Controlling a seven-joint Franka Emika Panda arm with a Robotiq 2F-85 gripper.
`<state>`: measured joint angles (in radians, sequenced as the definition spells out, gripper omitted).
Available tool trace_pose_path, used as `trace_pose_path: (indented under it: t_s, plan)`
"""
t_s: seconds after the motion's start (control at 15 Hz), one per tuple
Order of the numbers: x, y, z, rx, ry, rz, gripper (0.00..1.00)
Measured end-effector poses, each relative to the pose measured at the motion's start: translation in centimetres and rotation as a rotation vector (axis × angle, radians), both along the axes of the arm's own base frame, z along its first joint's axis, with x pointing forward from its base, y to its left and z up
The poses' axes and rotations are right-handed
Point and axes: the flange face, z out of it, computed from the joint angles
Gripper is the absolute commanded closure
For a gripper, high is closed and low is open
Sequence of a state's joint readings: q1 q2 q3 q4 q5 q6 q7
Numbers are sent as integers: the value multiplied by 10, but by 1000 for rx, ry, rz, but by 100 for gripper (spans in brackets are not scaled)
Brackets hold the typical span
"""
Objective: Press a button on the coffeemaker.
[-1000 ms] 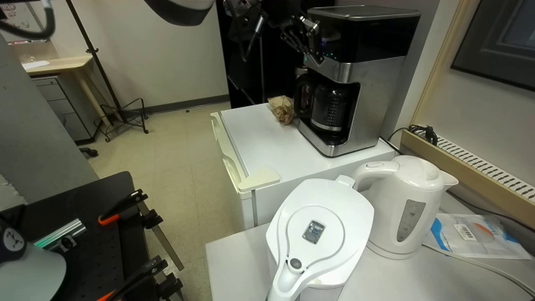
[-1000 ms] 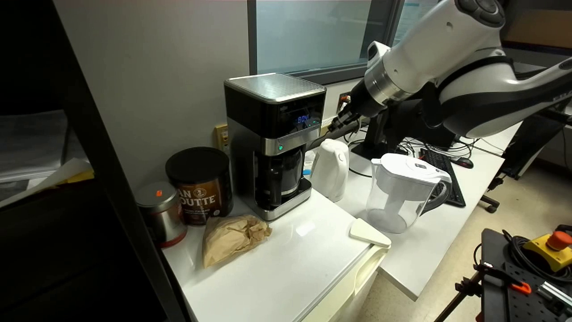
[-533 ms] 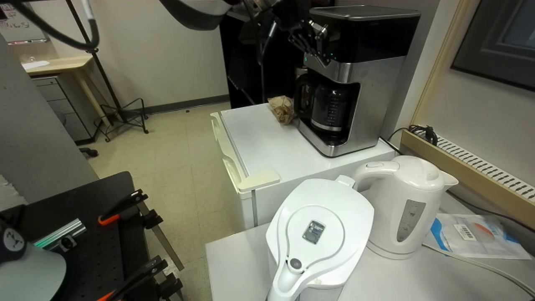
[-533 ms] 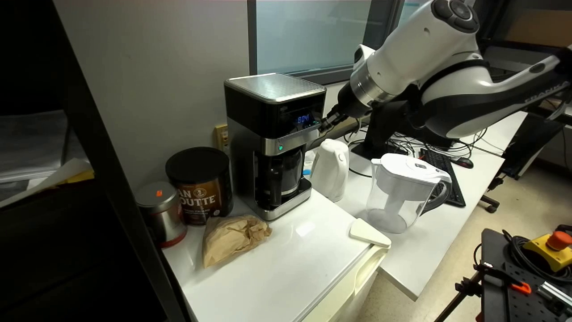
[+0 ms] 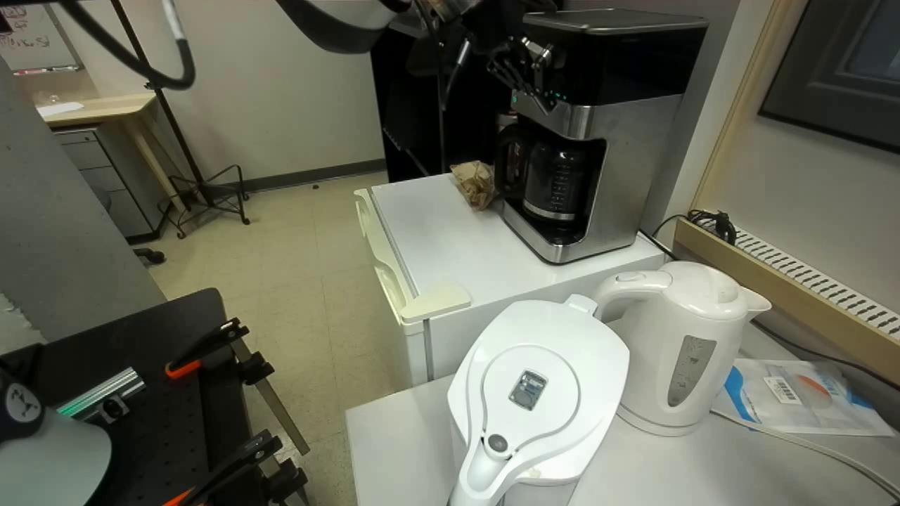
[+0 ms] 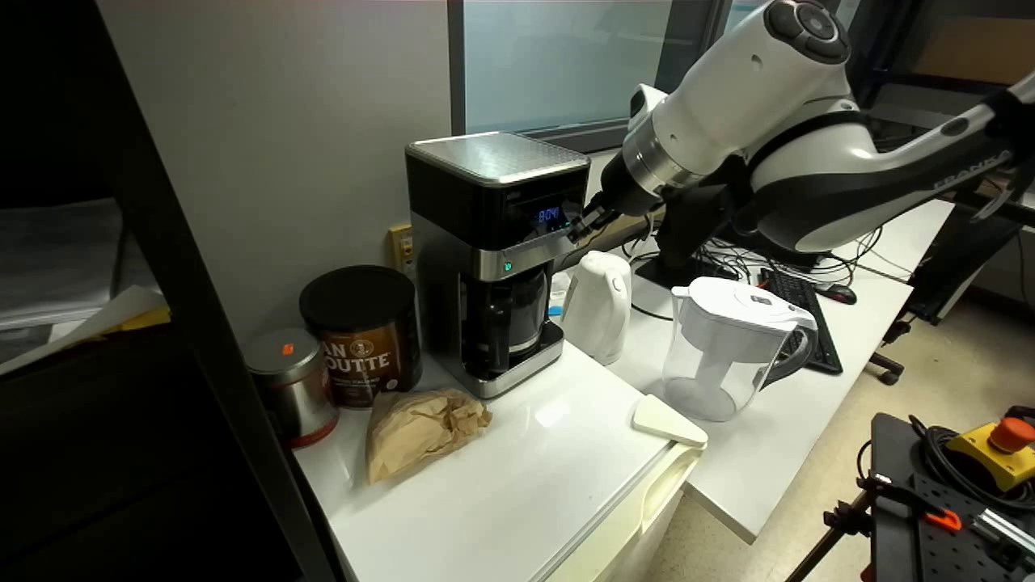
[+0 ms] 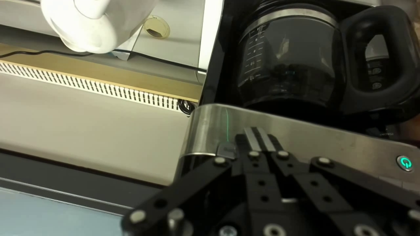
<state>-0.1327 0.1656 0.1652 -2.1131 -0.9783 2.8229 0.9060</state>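
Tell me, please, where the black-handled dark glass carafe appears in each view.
In an exterior view: carafe right of centre, upper half.
In an exterior view: carafe near the centre.
Wrist view: carafe at top, right of centre.
Shared landmark: silver metal band on the boxy black-and-silver coffeemaker.

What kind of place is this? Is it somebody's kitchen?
It looks more like a coffee corner in an office or lab, though I can't be sure. There's a coffeemaker, but also a computer keyboard and a written-on whiteboard.
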Motion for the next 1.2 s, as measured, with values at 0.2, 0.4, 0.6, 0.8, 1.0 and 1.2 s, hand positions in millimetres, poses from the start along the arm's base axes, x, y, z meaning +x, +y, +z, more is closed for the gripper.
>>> trace_pose_path:
  t_s: [0.2,0.4,0.6,0.8,1.0,1.2]
  plan:
    - [0,1,-1,0,2,2,100]
    - [0,2,-1,-1,2,2,100]
    - [-1,2,-2,-8,1,7,100]
    - [-8,7,-11,-50,-5,29,100]
    - [-25,16,-25,-108,-18,72,100]
    - [-46,26,-38,-157,-38,117,100]
